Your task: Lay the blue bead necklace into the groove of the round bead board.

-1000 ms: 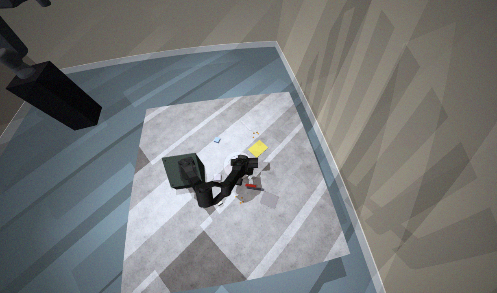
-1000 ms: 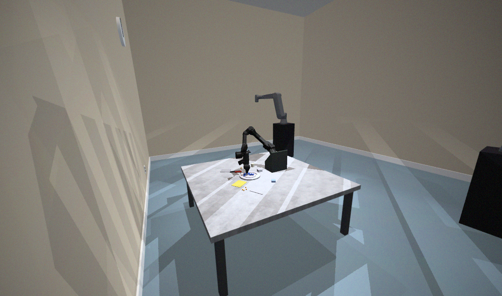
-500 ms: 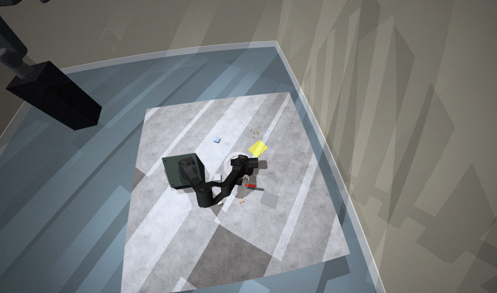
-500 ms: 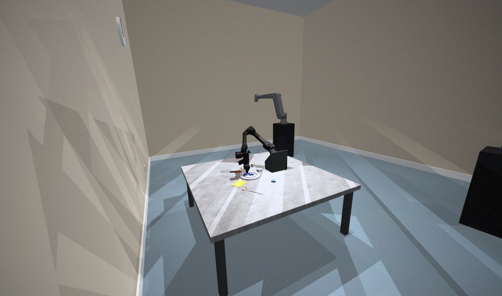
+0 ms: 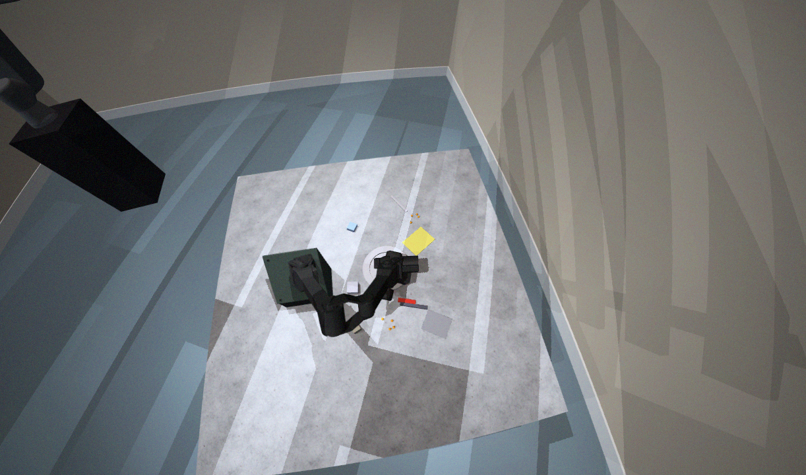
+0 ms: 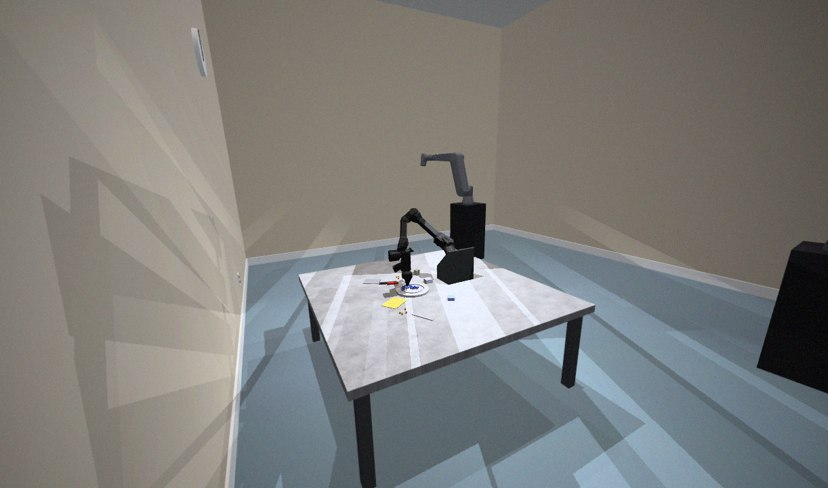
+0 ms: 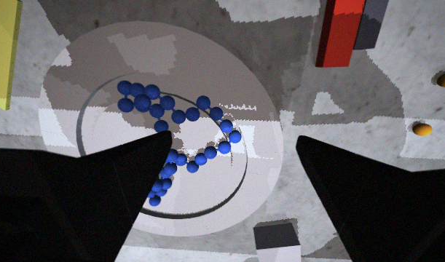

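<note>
The blue bead necklace (image 7: 178, 116) (image 6: 414, 287) lies bunched in an irregular loop on the round white bead board (image 7: 258, 175) (image 6: 425, 291) (image 5: 367, 266). In the wrist view a doubled cluster sits upper left, a strand runs right over or near the groove line, and another bunch sits lower left, inside the ring. I cannot tell which beads sit in the groove. My gripper (image 7: 234, 139) (image 6: 407, 285) is open and empty, pointing down low over the board. The left finger hides some necklace beads; the right finger is beyond the board's right edge.
A yellow square (image 5: 418, 241) (image 7: 1, 54) lies beside the board. A red-handled tool (image 5: 406, 301) (image 7: 340, 36), a pale block (image 5: 352, 287) (image 7: 278, 252) and orange beads (image 7: 422, 129) are nearby. A blue block (image 5: 351, 226) and thin rod (image 5: 398, 203) lie farther off.
</note>
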{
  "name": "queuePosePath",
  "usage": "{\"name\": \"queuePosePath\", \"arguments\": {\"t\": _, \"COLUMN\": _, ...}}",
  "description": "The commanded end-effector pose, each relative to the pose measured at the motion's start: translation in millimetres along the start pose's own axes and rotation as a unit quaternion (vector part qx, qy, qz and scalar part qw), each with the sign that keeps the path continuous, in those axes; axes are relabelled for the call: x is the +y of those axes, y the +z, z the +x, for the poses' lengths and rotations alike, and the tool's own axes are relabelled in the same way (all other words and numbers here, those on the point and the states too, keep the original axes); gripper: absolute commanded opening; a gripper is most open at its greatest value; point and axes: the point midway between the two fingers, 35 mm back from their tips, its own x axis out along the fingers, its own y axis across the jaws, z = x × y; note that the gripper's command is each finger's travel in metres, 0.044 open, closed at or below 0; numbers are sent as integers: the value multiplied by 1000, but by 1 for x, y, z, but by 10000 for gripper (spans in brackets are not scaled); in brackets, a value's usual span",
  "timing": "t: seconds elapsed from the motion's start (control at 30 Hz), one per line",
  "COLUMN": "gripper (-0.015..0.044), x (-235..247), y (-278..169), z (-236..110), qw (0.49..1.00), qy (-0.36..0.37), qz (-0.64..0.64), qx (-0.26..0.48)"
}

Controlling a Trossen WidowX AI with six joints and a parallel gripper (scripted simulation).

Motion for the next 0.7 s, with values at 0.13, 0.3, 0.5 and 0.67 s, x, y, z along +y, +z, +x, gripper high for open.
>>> {"name": "queuePosePath", "arguments": {"t": 0.13, "gripper": 335, "x": 2, "y": -2, "z": -7, "qw": 995, "qy": 2, "qz": 103, "qx": 1}}
{"name": "queuePosePath", "arguments": {"t": 0.3, "gripper": 204, "x": 5, "y": -6, "z": -21, "qw": 952, "qy": 2, "qz": 307, "qx": 1}}
{"name": "queuePosePath", "arguments": {"t": 0.5, "gripper": 120, "x": 7, "y": -9, "z": -32, "qw": 878, "qy": 1, "qz": 478, "qx": 2}}
{"name": "queuePosePath", "arguments": {"t": 0.67, "gripper": 120, "x": 7, "y": -9, "z": -32, "qw": 878, "qy": 1, "qz": 478, "qx": 2}}
